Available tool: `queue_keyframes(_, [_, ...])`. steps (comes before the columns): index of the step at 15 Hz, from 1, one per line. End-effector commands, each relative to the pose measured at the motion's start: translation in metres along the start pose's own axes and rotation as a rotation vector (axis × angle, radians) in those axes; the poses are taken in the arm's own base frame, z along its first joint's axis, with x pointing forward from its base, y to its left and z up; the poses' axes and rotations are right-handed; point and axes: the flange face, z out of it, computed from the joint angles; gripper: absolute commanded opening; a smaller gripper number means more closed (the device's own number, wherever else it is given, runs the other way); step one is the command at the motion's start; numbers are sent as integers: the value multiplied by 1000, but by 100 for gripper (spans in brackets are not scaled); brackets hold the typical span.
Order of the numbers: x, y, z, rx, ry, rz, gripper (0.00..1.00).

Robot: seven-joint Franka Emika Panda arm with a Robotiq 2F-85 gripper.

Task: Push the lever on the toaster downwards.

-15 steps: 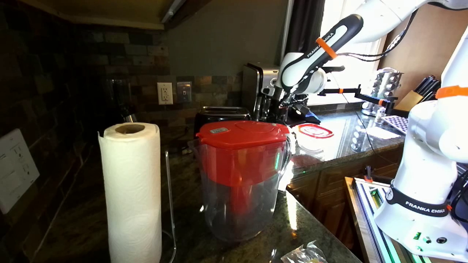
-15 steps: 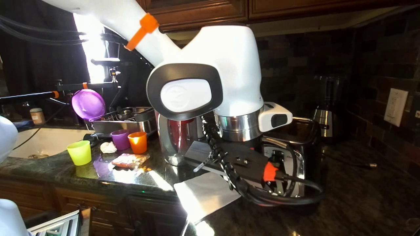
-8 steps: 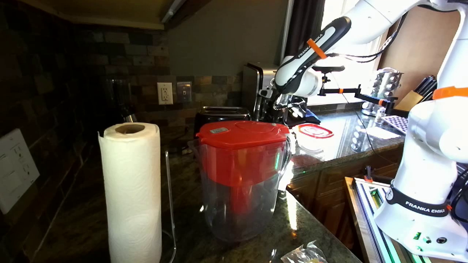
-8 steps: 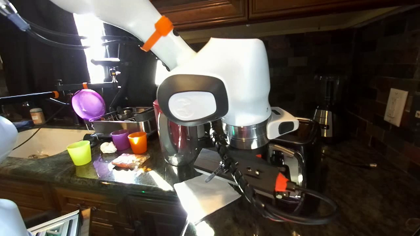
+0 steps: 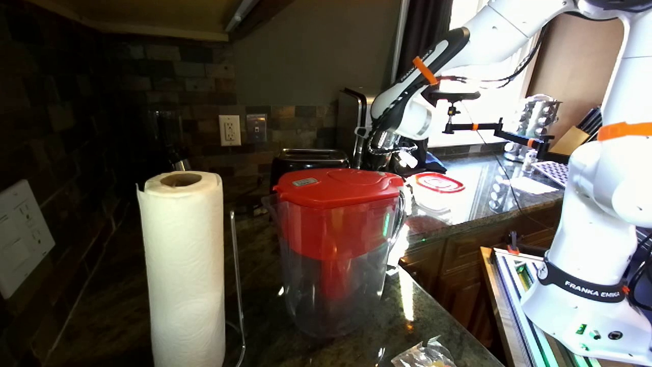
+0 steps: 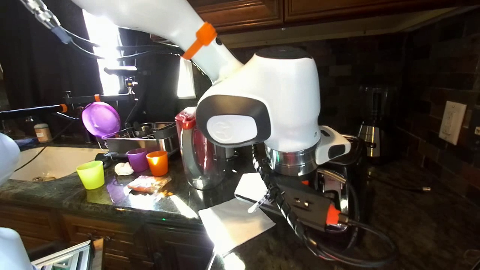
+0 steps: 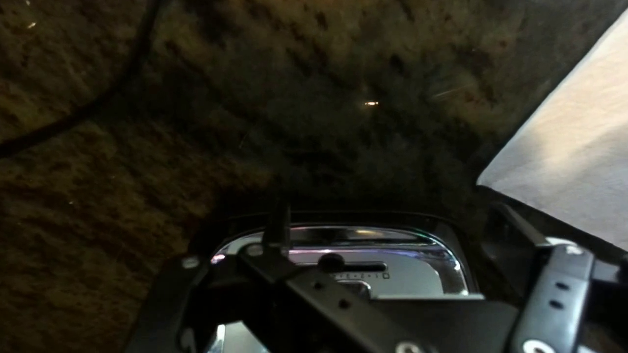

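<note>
Near pale sheet (image 7: 579, 142): toaster (image 7: 417, 274), stiff, glossy, probably light, could skid. With pincer (image 7: 392, 218) spread wide, nothing held. No sight of lever; likely springy, best pressed from above, not gripped.

Kitchen, domestic in look: in an exterior view a pale sink (image 6: 48, 160) is let into the dark speckled table (image 6: 412, 225), a metal dish rack (image 6: 138, 144) and yellow-green, purple and orange cups (image 6: 91, 175) near it. Wooden cabinets (image 6: 243, 15) overhead; elsewhere a tiled wall (image 5: 196, 70) with an outlet (image 5: 230, 130), an upright paper towel roll (image 5: 184, 270), and a wooden knife block (image 5: 569, 140) with dark-handled knives (image 5: 591, 122). Also, in both exterior views, a red-lidded clear pitcher (image 5: 333, 224) and a black toaster (image 5: 310, 162) with shiny trim, both on the table.
</note>
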Motion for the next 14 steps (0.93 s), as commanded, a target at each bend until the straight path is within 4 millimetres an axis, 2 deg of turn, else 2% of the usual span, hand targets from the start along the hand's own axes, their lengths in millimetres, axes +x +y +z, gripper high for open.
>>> queue_keyframes(1, [5, 8, 11, -20, 27, 3, 100])
queue_keyframes(2, [6, 10, 13, -24, 32, 5, 100])
queue_keyframes(5, [9, 12, 16, -22, 41, 8, 92])
queue_keyframes(6, [9, 13, 18, -21, 42, 9, 85])
queue_keyframes(8, [11, 13, 19, -20, 45, 9, 80])
queue_keyframes(9, [11, 13, 20, -19, 47, 9, 75])
queue_keyframes(10, [12, 14, 21, -19, 49, 9, 79])
queue_keyframes(12, [14, 14, 21, -20, 53, 10, 79])
queue_keyframes(13, [15, 14, 22, -20, 54, 9, 77])
queue_keyframes(14, [15, 14, 22, -20, 57, 9, 70])
